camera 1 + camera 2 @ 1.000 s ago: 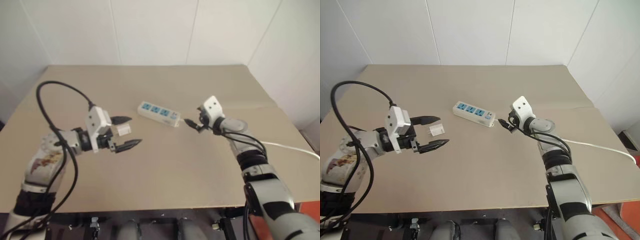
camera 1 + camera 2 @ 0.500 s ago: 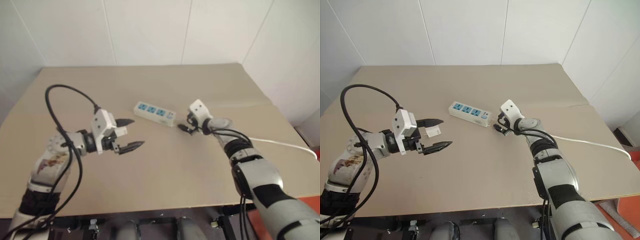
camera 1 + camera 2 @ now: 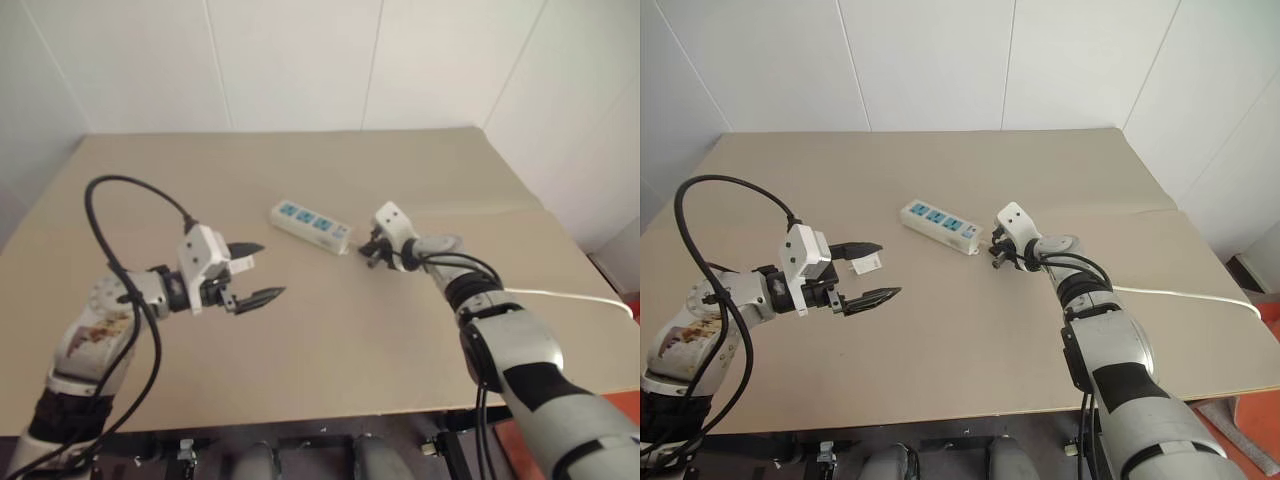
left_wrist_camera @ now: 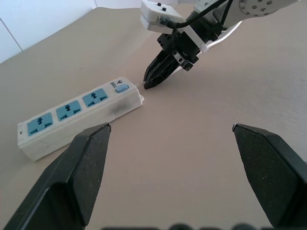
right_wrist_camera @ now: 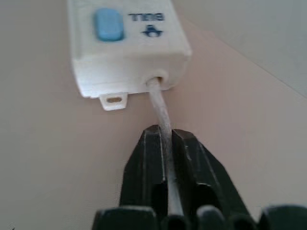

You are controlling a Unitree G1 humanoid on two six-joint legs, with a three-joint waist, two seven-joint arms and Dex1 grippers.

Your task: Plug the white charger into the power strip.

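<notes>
Fingers of the right end effector (image 5: 165, 143) pinch the power strip's (image 4: 79, 115) thin round cord (image 5: 160, 103); left end effector (image 3: 872, 270) gapes.

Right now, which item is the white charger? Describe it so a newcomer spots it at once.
On the tan table, look on the robot's left side, where the open left gripper hovers. The white charger lies flat below, seen between its fingers. It is a small plain white block, unlike the power strip, a long bar with blue sockets whose cord the right gripper pinches.
</notes>
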